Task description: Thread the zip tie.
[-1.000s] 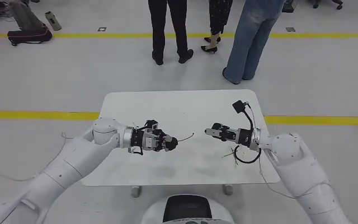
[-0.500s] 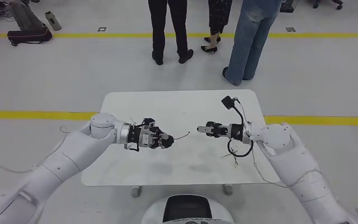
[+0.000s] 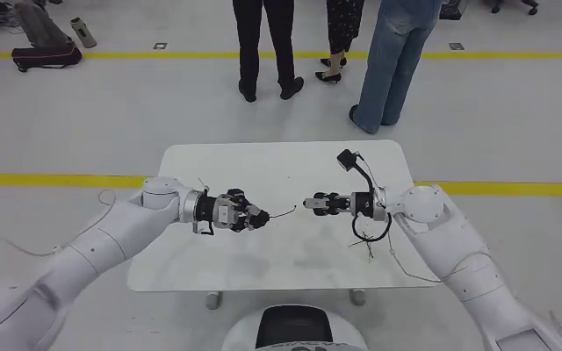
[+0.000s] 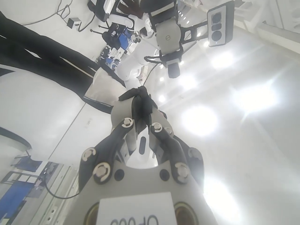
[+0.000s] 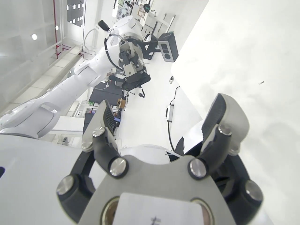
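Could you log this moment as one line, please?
left gripper: shut on zip tie | right gripper: open, apart | threading: not done

The white table (image 3: 202, 167) bears one small dark speck (image 5: 261, 83).

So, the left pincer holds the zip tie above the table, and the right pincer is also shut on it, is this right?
Not quite. The left pincer does hold the zip tie above the table, but the right pincer is open and grips nothing. The right wrist view shows its jaws spread wide apart.
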Action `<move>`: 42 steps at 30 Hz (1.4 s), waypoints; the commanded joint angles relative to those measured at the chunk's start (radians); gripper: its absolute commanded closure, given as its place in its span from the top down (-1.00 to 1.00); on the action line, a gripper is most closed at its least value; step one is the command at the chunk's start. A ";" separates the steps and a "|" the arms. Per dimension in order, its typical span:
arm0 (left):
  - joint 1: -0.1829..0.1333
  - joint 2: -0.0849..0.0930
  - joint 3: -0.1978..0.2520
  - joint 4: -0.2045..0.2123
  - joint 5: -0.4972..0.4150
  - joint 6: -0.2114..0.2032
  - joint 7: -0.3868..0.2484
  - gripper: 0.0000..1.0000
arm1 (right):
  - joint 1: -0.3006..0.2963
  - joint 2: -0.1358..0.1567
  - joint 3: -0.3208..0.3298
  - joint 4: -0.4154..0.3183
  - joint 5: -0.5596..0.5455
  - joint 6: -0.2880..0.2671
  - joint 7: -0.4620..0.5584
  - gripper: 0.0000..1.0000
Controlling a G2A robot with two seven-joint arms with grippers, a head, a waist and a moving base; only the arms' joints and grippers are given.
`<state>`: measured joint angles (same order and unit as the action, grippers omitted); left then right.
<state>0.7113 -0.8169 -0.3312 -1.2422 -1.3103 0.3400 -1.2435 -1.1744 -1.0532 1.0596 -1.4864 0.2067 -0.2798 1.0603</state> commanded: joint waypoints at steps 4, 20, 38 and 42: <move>0.002 0.000 -0.001 -0.001 0.001 0.000 0.001 -1.00 | -0.001 0.000 0.001 -0.002 -0.002 0.001 -0.002 1.00; -0.031 -0.021 0.123 0.004 -0.105 0.000 0.009 -1.00 | 0.018 -0.021 -0.038 0.022 0.017 -0.060 -0.029 -0.04; -0.049 -0.022 0.161 0.013 -0.158 0.000 0.036 -1.00 | -0.004 -0.030 0.017 0.021 0.041 -0.060 0.055 -0.28; -0.046 -0.022 0.161 0.010 -0.159 0.000 0.037 -1.00 | -0.005 -0.034 0.019 0.020 0.038 -0.060 0.064 -0.32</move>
<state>0.6649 -0.8391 -0.1700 -1.2318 -1.4699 0.3400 -1.2069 -1.1799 -1.0864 1.0786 -1.4662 0.2454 -0.3400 1.1227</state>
